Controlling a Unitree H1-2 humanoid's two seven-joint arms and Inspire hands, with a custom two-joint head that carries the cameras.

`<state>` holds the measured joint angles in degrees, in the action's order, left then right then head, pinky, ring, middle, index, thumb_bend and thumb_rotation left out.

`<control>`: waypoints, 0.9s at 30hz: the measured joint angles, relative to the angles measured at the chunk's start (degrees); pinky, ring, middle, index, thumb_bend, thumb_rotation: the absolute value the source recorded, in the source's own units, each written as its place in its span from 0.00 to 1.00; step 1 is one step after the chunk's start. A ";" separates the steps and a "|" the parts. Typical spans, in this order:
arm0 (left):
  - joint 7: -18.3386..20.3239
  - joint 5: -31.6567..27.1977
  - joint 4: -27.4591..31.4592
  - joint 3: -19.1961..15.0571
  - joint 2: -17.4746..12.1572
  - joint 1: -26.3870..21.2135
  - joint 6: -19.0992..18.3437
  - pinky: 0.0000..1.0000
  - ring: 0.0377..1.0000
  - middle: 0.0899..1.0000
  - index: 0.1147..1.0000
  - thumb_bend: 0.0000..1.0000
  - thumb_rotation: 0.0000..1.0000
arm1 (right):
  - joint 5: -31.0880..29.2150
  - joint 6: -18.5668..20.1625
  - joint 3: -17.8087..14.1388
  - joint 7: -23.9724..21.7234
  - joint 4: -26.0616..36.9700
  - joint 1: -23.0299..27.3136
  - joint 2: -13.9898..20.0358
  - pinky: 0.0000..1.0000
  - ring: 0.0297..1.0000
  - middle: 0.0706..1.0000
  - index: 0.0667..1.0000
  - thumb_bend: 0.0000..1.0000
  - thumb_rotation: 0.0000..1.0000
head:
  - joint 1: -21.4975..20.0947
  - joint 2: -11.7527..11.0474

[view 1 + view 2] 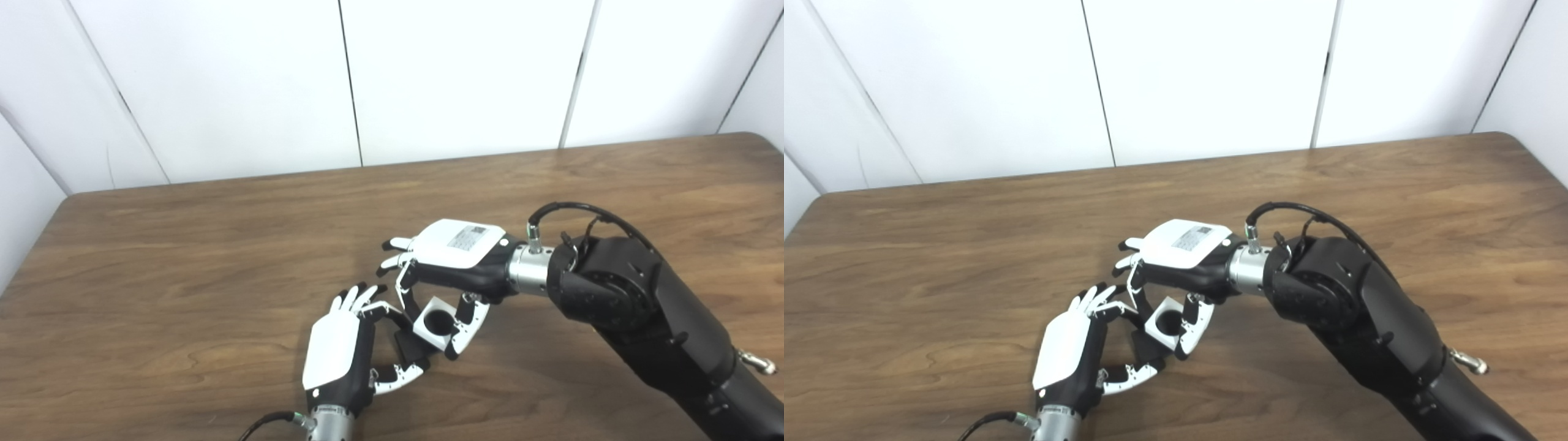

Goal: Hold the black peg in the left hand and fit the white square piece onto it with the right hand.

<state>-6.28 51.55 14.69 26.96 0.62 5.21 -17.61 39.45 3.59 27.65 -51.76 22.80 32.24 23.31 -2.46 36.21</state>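
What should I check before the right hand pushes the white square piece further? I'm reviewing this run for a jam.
1. Left hand grips the black peg: ok, fingers and thumb close around it.
2. Right hand holds the white square piece: ok, pinched between fingers and thumb.
3. Round hole faces the camera, unobstructed: ok, it reads as a dark open circle.
4. Peg lined up with the hole: cannot tell, the piece hides the peg's end.
5. Peg already inside the hole: cannot tell, the contact is hidden.
6. Parts lifted off the table: ok for the white square piece, cannot tell for the peg.
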 measured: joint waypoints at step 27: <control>1.27 0.51 0.02 0.09 1.49 0.32 -1.35 0.97 0.96 0.86 0.47 0.53 0.22 | 0.30 -0.19 -0.07 0.02 -1.37 -1.48 1.03 0.93 1.00 0.91 0.63 0.98 0.38 | 0.70 0.17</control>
<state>-5.01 52.06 14.72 27.06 2.11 5.53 -18.96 39.75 3.40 27.58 -51.74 21.43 30.76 24.34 -1.76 36.39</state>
